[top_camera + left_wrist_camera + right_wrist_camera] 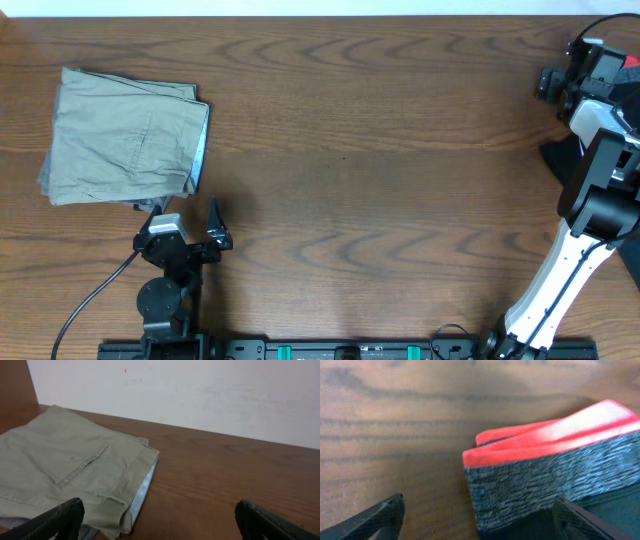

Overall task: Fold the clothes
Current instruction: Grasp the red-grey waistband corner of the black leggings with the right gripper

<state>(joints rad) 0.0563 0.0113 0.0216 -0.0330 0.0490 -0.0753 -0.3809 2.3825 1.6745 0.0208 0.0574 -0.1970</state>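
Near the tabletop's (380, 150) front-left edge, the left gripper (218, 226) hangs released and empty, facing the folded khaki trousers (125, 135) lying beyond it by the left edge. Toward the far-right corner, the right gripper (480, 515) stands spread wide around the red-and-grey waistband (545, 477) of the black leggings (557, 156), which lie at the right edge, mostly hidden under the arm. The fold appears barely begun: next, the fingers must clench the waistband and draw the leggings toward the bare middle.
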